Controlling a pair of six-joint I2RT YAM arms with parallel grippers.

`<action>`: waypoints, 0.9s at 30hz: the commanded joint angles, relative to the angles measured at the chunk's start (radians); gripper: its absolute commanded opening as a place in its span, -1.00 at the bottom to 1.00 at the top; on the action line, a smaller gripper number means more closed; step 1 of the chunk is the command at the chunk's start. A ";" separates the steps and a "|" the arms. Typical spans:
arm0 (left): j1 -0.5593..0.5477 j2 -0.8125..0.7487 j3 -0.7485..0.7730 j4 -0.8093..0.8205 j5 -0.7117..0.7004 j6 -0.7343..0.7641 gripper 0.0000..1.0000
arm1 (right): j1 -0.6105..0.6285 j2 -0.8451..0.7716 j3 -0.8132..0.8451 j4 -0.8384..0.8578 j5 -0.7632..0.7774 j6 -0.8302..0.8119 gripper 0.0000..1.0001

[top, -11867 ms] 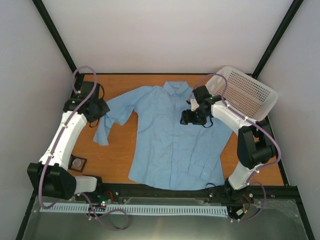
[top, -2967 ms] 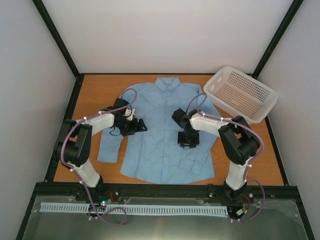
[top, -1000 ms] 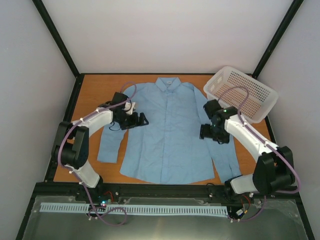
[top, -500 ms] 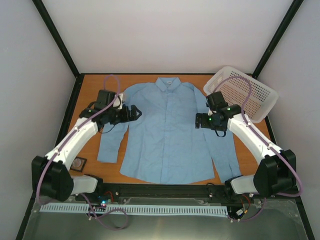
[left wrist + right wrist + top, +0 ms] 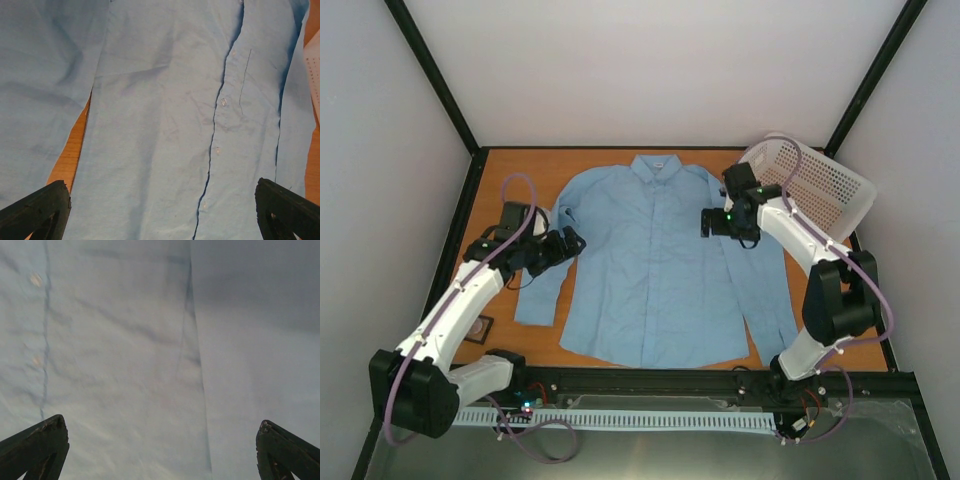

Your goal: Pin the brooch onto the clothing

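With both jaws spread empty over the light blue collared shirt (image 5: 655, 260), we must next fetch the round tan brooch (image 5: 477, 325) beside it.

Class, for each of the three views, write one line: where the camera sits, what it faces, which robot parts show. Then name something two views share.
Top external: high behind the robot, looking down on table, shirt, basket; left arm, right arm show.
Left wrist: on the left arm, facing the shirt front; only its open fingers show.
Right wrist: on the right arm, close over the shirt; only its open fingers show.
Shared: both wrist views catch the button placket.
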 commanded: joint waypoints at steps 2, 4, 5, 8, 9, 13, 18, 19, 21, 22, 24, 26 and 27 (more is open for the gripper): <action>0.010 0.023 0.013 0.009 0.022 -0.006 1.00 | -0.005 0.106 0.169 0.013 -0.015 -0.006 1.00; 0.012 0.046 0.013 0.034 0.050 0.006 0.99 | 0.008 0.153 0.215 -0.002 -0.041 -0.025 1.00; 0.012 0.061 0.011 0.049 0.074 0.011 1.00 | 0.019 0.172 0.230 -0.003 -0.056 -0.037 1.00; 0.012 0.117 0.013 0.079 0.105 0.037 0.99 | 0.050 0.243 0.286 -0.011 -0.085 -0.036 1.00; 0.012 0.136 0.015 0.086 0.109 0.048 1.00 | 0.058 0.272 0.318 -0.017 -0.077 -0.025 1.00; 0.012 0.183 0.028 0.095 0.133 0.066 1.00 | 0.066 0.420 0.500 -0.034 0.035 0.048 0.99; 0.012 0.147 -0.017 0.129 0.189 0.059 0.99 | 0.081 0.620 0.740 -0.058 0.083 0.088 0.95; 0.012 0.144 -0.022 0.126 0.193 0.059 0.99 | 0.086 0.658 0.792 -0.075 0.088 0.089 0.95; 0.012 0.140 -0.024 0.109 0.190 0.059 1.00 | 0.095 0.741 0.892 -0.124 0.096 0.097 0.95; 0.012 0.135 -0.024 0.102 0.186 0.058 1.00 | 0.101 0.775 0.927 -0.139 0.100 0.100 0.95; 0.012 0.119 -0.028 0.095 0.178 0.056 0.99 | 0.114 0.832 1.020 -0.152 0.097 0.101 0.95; 0.012 0.103 -0.029 0.085 0.171 0.054 0.99 | 0.136 0.876 1.061 -0.151 0.103 0.098 0.94; 0.012 0.097 -0.029 0.080 0.168 0.055 0.99 | 0.144 0.892 1.076 -0.148 0.098 0.096 0.94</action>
